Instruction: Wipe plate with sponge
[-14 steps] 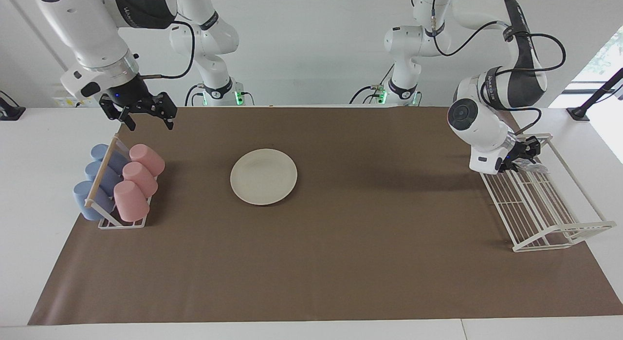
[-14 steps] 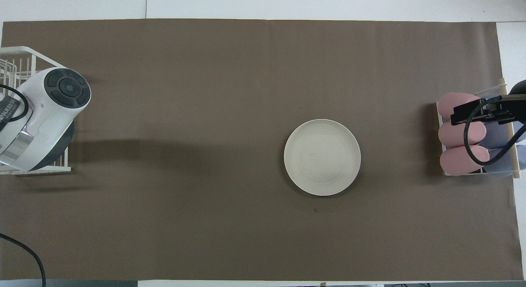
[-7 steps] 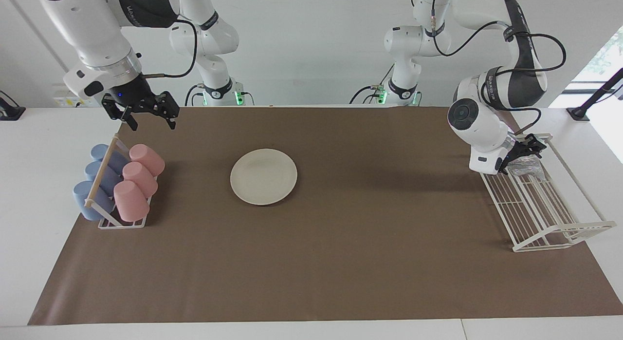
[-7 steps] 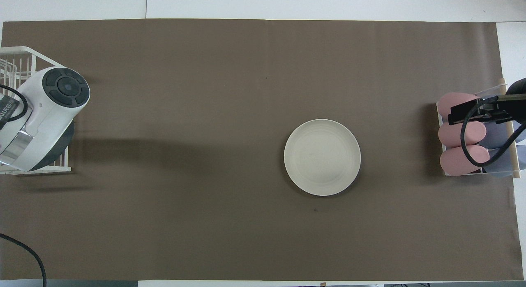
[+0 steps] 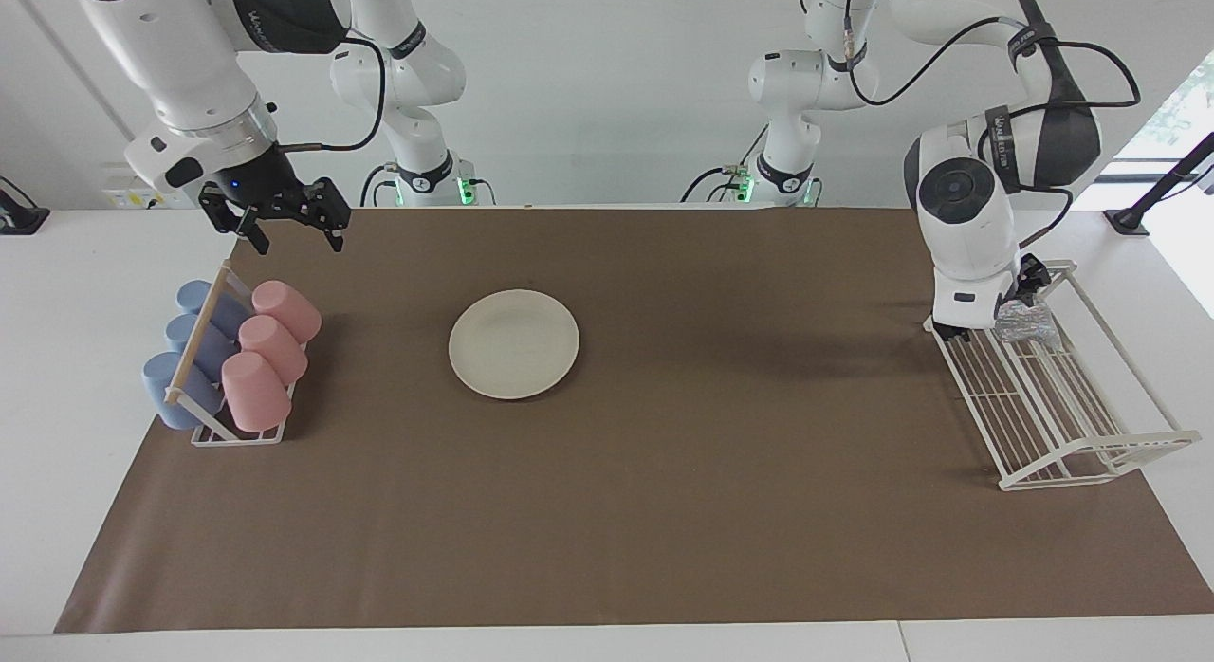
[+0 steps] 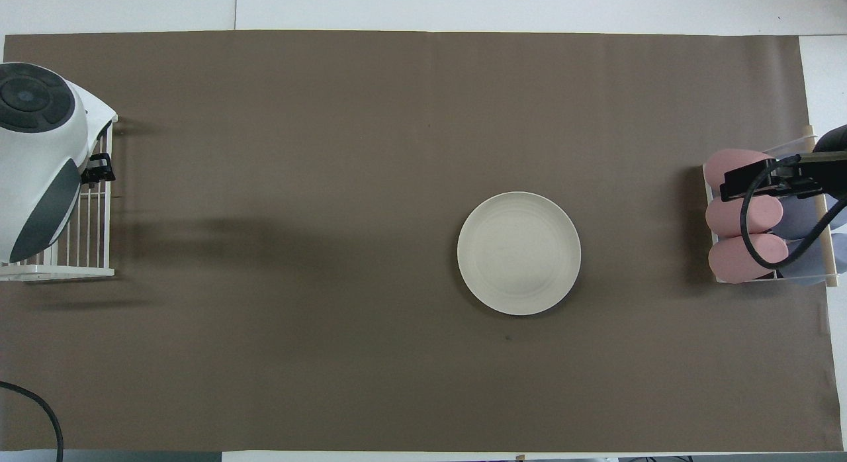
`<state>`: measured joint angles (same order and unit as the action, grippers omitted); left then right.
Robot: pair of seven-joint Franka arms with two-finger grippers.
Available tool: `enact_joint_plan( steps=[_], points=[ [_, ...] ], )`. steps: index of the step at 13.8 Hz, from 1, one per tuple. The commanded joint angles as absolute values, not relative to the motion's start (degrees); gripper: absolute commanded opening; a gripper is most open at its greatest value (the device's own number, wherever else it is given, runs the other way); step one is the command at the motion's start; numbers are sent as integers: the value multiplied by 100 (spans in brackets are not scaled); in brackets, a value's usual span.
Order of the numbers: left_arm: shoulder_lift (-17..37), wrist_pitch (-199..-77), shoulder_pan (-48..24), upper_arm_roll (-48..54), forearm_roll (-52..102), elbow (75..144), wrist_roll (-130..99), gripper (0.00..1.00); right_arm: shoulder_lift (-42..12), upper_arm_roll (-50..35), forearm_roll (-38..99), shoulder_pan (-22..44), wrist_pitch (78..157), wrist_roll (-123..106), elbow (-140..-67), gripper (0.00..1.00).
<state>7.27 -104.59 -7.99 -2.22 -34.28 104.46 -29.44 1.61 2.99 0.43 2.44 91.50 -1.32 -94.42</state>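
In wire rack (image 5: 1062,406): sponge (image 5: 1026,322) w/ left claw (image 5: 991,322) wide open, empty, beside it; right claw (image 5: 285,228) open, empty.

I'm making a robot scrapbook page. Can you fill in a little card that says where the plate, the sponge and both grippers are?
plate: flat on the brown mat, bare
sponge: in the white wire rack, at its end nearer to the robots
left gripper: open, down at the sponge
right gripper: open, waiting in the air by the cup rack
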Motion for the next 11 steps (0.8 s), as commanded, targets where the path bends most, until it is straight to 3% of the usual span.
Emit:
enact_joint_plan(
  steps=[1,11],
  points=[
    [301,-10336,-537,-193,-2465,10389,-2857,100,141,264,-35,220,9193,-220,-9387,100],
    [-694,-9001,-431,-149,-407,10380,-2173,100,141,255,-185,281,9202,-220,-9395,100]
  ],
)
